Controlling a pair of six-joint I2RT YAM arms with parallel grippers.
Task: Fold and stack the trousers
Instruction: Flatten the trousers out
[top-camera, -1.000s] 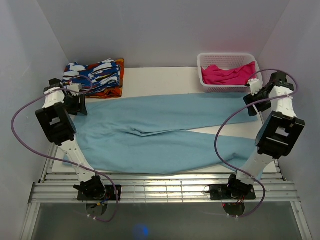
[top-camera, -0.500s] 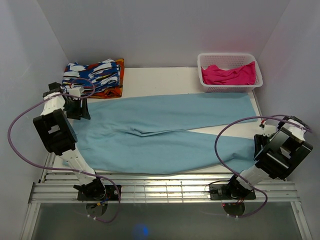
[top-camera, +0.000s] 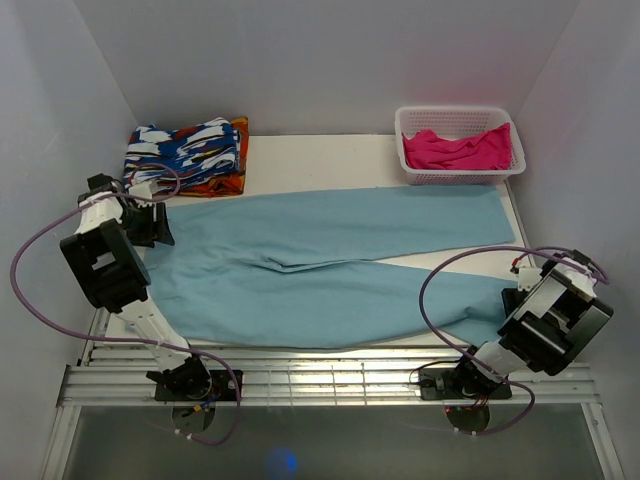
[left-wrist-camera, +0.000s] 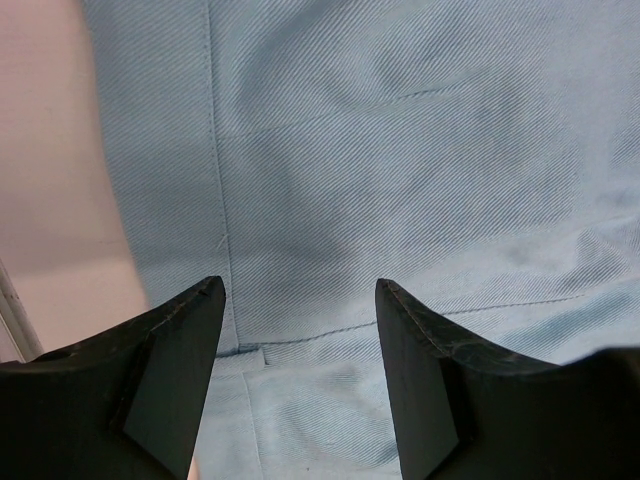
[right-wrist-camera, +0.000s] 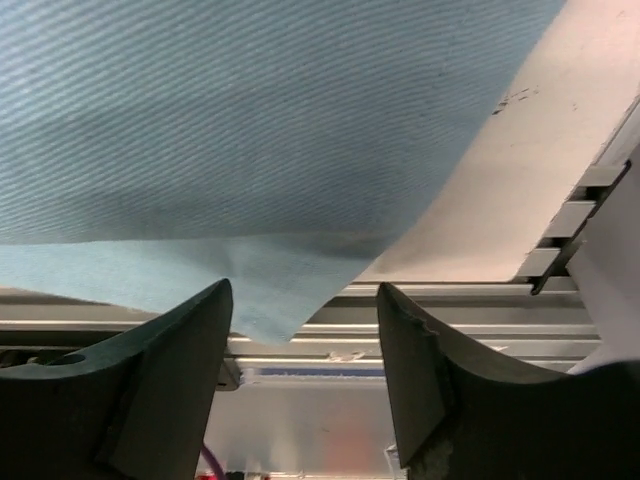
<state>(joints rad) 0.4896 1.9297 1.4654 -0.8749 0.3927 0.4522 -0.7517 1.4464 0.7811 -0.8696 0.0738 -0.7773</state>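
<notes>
The light-blue trousers (top-camera: 320, 262) lie spread flat on the table, waist to the left and both legs running right. My left gripper (top-camera: 150, 222) hovers over the waist end. In the left wrist view it (left-wrist-camera: 300, 287) stands open, with the waistband seam (left-wrist-camera: 300, 335) between its fingers and nothing gripped. My right gripper (top-camera: 514, 298) sits at the hem of the near leg. The right wrist view shows this gripper (right-wrist-camera: 305, 288) open, while the hem corner of the trousers (right-wrist-camera: 270, 310) hangs over the table's near edge just ahead of its left finger.
A folded blue-white-orange patterned cloth (top-camera: 187, 155) lies at the back left. A white basket (top-camera: 458, 113) at the back right holds a pink garment (top-camera: 455, 150). Metal rails (top-camera: 320, 375) run along the near edge. White walls close in on both sides.
My right arm has swung from beside the basket down to the near leg's hem, its jaws narrowing slightly. My left gripper has shifted a little toward the near edge at the waist.
</notes>
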